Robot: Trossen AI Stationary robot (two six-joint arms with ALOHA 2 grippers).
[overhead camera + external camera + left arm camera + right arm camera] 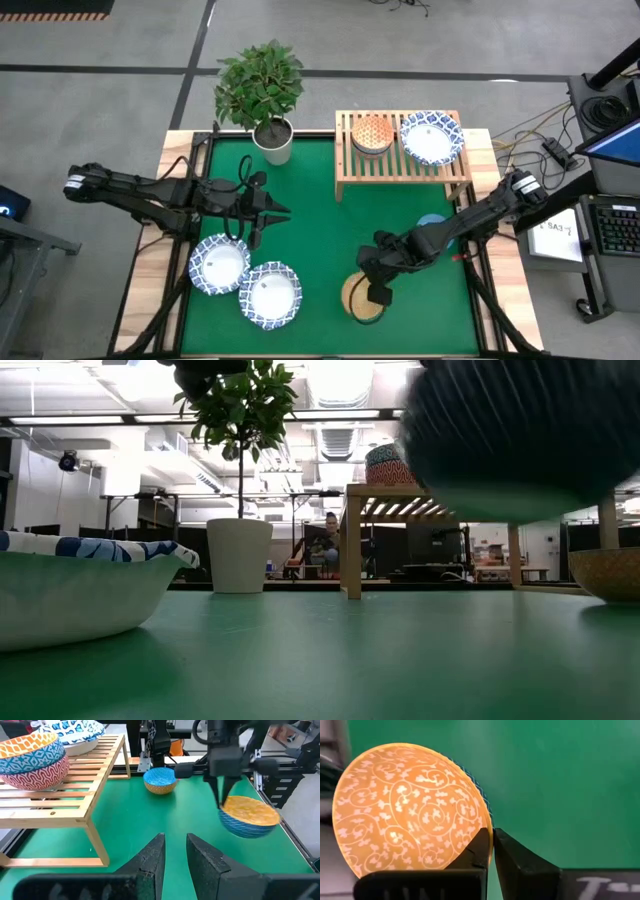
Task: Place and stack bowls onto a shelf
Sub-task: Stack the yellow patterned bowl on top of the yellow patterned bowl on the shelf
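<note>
My right gripper is shut on the yellow-orange bowl near the table's near edge. The left wrist view shows this bowl and its blue outside. My left gripper is open and hovers left of centre, above two wide white blue-rimmed bowls that stand on the table. The light blue bowl sits on the mat, partly under the right arm. The wooden shelf at the far side carries a stack of small patterned bowls and a third wide white bowl. My right gripper pinches the yellow-orange bowl's rim, one finger inside the bowl and the other outside. The fingers come from above, pointing down. In the low view the bowl hangs clear above the mat, tilted below the fingers.
A potted plant in a white pot stands at the far edge, left of the shelf. Open green mat lies between the two arms and in front of the shelf. Wooden table borders run along both sides.
</note>
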